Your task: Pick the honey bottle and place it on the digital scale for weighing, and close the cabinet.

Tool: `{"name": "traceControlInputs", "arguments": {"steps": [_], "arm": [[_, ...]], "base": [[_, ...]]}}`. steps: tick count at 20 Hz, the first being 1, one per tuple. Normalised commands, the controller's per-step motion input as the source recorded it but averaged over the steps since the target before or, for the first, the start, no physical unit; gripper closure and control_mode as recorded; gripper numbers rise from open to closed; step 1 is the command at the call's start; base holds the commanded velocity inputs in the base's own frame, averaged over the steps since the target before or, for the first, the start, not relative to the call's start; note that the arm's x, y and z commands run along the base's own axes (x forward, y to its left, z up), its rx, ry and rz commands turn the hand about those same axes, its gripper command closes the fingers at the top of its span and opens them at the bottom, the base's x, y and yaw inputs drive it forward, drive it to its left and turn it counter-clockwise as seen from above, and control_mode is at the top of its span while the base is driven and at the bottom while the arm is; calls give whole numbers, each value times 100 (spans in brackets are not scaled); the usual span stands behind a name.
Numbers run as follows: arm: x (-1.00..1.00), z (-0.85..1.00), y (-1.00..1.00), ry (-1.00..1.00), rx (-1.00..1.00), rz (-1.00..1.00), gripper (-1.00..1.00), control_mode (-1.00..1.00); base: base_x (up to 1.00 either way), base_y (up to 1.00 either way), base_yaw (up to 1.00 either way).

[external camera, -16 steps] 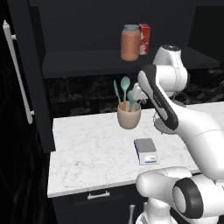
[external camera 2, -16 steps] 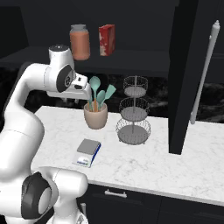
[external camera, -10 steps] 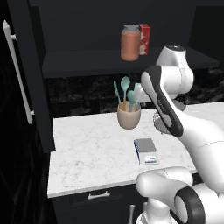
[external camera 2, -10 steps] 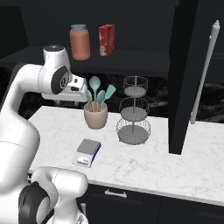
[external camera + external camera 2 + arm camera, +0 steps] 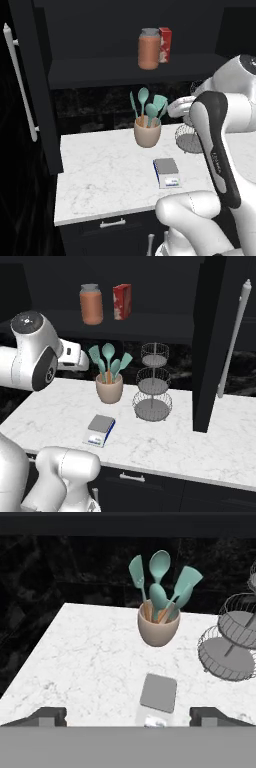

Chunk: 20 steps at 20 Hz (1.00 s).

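While the squat orange-brown honey bottle with its grey lid (image 5: pixel 149 49) is sitting on the shelf of the open black wall cabinet (image 5: pixel 125 65), nothing is done yet: the gripper (image 5: pixel 128 717) is hanging spread and empty above the small grey-topped digital scale (image 5: pixel 158 694), which is lying bare.

The white marble counter (image 5: pixel 100 175) carries the digital scale (image 5: pixel 166 172), utensil cup (image 5: pixel 147 131) and 3-tier wire stand (image 5: pixel 152 383).

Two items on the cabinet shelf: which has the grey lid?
The honey bottle: squat, round, orange-brown, standing left of the slim red-and-white box in the right base view.
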Motion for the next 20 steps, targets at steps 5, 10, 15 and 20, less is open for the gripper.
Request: {"name": "traceControlInputs", "arguments": {"steps": [5, 10, 15, 20], "arm": [[-26, 80, 0, -21, 9, -2, -100, -100], [-1, 65, 0, -30, 0, -2, -100, -100], [3, 46, 0, -37, 0, 0, -100, -100], [11, 46, 0, -27, 0, 0, -100, -100]], "base": [[0, 0, 0], [0, 0, 0], [0, 0, 0], [0, 0, 0]]}}
